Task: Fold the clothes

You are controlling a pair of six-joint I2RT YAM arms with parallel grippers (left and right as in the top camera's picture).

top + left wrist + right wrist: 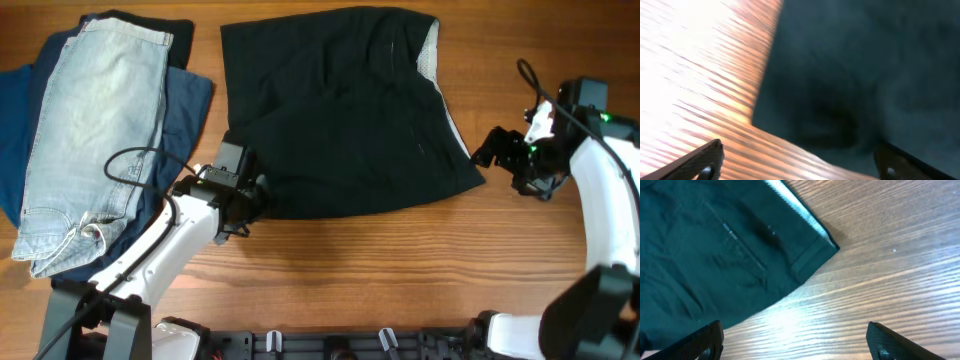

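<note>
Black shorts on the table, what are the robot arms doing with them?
Two robot arms look ready to start folding the black shorts, which lie spread flat on the wooden table. The left claw is open at the shorts' near left corner, and the right claw is open beside the near right corner. Neither holds anything. Denim shorts on navy clothes sit off to the left.

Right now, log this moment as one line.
black shorts: spread on table | left gripper: open, at near-left corner | right gripper: open, off near-right corner, over bare wood
</note>
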